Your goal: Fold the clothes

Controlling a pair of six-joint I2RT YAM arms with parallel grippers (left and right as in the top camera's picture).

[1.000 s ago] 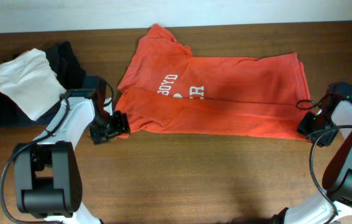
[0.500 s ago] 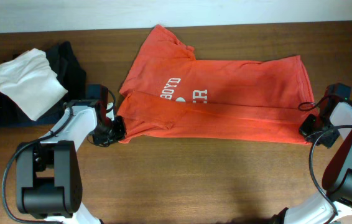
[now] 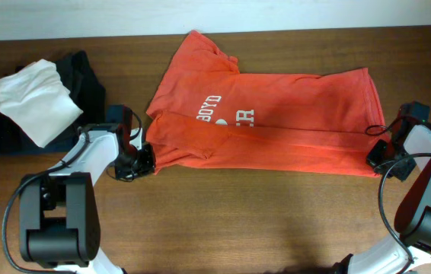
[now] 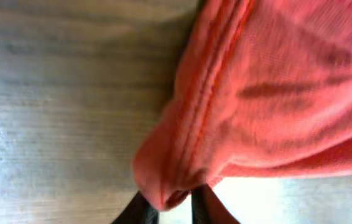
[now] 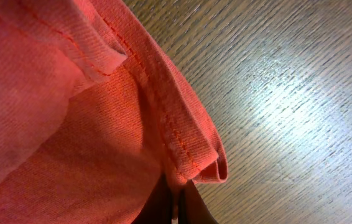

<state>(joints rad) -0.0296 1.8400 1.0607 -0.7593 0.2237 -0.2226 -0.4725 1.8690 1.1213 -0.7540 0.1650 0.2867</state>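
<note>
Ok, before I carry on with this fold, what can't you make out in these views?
Overhead: the T-shirt lettering is partly hidden under its own fold.
Left wrist: blurred; the left gripper is cut off by the bottom edge and draped in cloth.
Right wrist: the right gripper is mostly cut off by the bottom edge.
Overhead: the white garment covers the dark garments; their number is unclear.

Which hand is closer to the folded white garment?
Left. The left hand is closing on a corner of the T-shirt a short way from the white garment; the right hand pinches the opposite corner, across the whole shirt.
</note>
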